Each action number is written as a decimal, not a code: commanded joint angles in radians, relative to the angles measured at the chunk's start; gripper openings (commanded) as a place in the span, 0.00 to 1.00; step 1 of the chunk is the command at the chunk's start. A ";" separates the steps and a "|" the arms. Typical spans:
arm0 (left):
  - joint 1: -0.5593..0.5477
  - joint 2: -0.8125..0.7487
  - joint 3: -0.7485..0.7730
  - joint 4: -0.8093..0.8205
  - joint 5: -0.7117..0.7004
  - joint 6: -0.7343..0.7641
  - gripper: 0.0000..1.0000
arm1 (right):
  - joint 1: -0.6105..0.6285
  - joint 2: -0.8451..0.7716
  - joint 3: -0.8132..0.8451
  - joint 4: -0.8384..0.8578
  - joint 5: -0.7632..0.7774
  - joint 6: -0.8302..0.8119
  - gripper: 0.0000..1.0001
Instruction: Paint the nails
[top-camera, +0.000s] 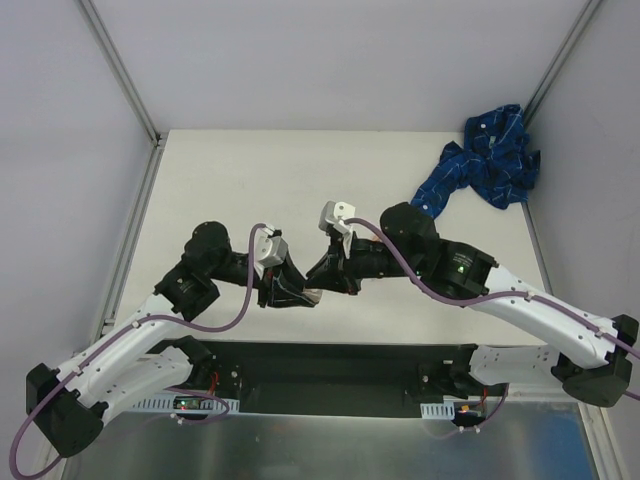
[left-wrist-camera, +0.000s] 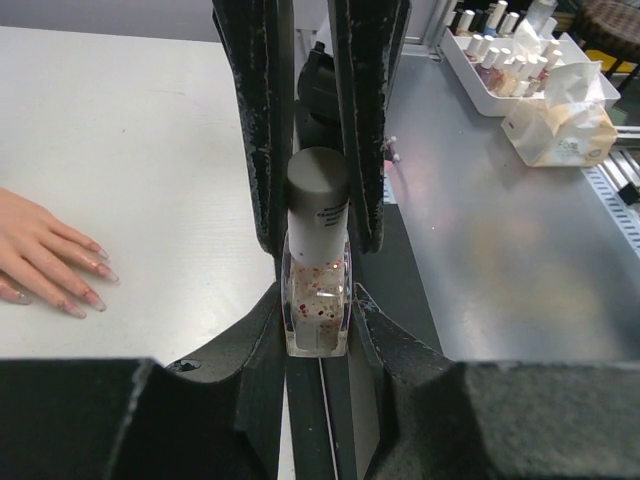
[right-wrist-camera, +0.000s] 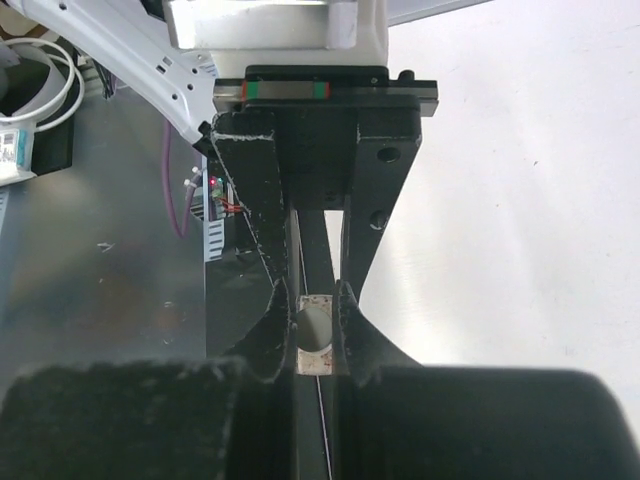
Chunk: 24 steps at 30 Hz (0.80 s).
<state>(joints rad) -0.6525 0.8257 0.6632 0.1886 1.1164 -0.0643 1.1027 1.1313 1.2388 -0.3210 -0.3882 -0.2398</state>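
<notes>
A small clear polish bottle with red flecks and a grey cap sits between the two arms over the table's near edge. My left gripper is shut on the bottle's glass body. My right gripper is shut on the cap, and its black fingers reach in from the top of the left wrist view. In the top view the two grippers meet, left and right. The mannequin hand lies flat on the table, its pinkish nails showing. Its blue sleeve lies at the back right.
A white tray of polish bottles and a tissue packet stand on the metal bench beside the table. Cables and a white box lie on the bench. Frame posts and grey walls enclose the white table.
</notes>
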 joint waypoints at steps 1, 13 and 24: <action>0.007 -0.051 0.015 0.063 -0.093 0.018 0.00 | 0.003 0.005 -0.047 0.080 -0.012 0.051 0.01; 0.010 -0.161 -0.024 0.003 -0.616 0.098 0.00 | 0.364 0.192 -0.032 0.036 1.314 0.784 0.00; 0.010 -0.126 -0.005 -0.006 -0.506 0.090 0.00 | 0.335 0.102 0.028 0.007 1.148 0.456 0.48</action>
<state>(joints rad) -0.6525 0.6926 0.6079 0.0494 0.5838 0.0227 1.4425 1.3327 1.2560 -0.2615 0.8528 0.3817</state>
